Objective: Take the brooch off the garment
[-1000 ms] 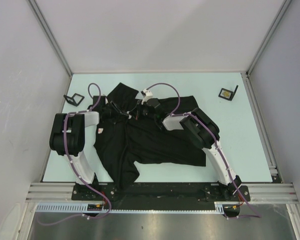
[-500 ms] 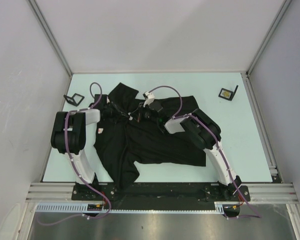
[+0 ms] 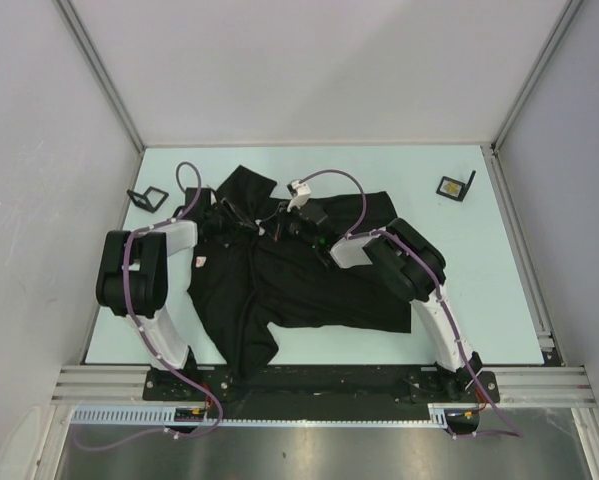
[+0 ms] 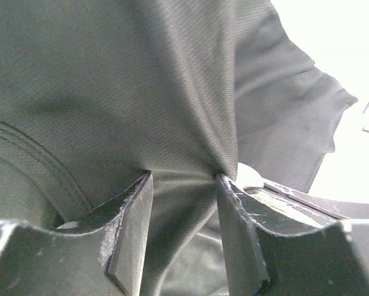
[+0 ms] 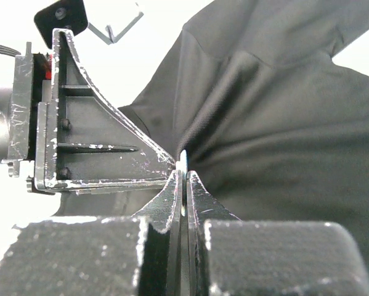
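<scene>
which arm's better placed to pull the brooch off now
Right. The right pincer is shut on a thin pale sliver, likely the brooch, so it can probably pull straight away. The left pincer is opening around a fold of the garment, which suits it better to anchoring the cloth.

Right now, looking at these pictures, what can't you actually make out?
Brooch: right wrist view, only a pale sliver shows; the right claw pinching it hides the rest.
Cloth under the left claw: left wrist view, the garment's bunched fold covers it.
How the claws meet: top view, black on black garment, too small.
Sleeve label: top view, too small to read.
Black frame at far right: top view, too small to identify.
</scene>
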Motion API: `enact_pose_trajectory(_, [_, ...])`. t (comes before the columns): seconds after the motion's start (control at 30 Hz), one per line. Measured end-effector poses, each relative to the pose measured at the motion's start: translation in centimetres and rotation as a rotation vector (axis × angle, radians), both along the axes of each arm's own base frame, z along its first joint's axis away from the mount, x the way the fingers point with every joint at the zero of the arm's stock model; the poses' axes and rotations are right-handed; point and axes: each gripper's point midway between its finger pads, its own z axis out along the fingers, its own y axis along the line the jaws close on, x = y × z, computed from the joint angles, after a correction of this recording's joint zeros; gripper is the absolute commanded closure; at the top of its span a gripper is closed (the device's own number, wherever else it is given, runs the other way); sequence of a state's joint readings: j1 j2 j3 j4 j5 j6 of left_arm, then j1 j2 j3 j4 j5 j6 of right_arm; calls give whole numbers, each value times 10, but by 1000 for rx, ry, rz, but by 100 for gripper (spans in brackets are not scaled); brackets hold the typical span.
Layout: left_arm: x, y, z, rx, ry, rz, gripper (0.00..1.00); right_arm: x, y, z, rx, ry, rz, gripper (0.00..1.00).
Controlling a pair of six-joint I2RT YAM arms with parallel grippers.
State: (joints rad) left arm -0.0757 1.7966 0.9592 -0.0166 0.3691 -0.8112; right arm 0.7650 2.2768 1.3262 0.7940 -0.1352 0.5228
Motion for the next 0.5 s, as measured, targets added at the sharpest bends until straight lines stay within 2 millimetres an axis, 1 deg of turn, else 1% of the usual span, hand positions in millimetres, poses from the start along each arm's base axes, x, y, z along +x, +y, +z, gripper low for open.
enact_pose_trajectory(0.1, [3, 0, 10, -3, -35, 0, 48, 1, 0, 7, 19, -8, -6, 100])
enact_pose_trajectory(0.17, [5, 0, 14, -4, -48, -1, 48, 2, 0, 9, 28, -4, -11, 100])
enact_pose_trajectory(0.37, [0, -1, 9, -14, -64, 3, 44, 2, 0, 9, 44, 16, -15, 100])
enact_pose_trajectory(0.5, [-2, -1, 10, -18, -79, 6, 43, 2, 1, 10, 50, 24, -14, 100])
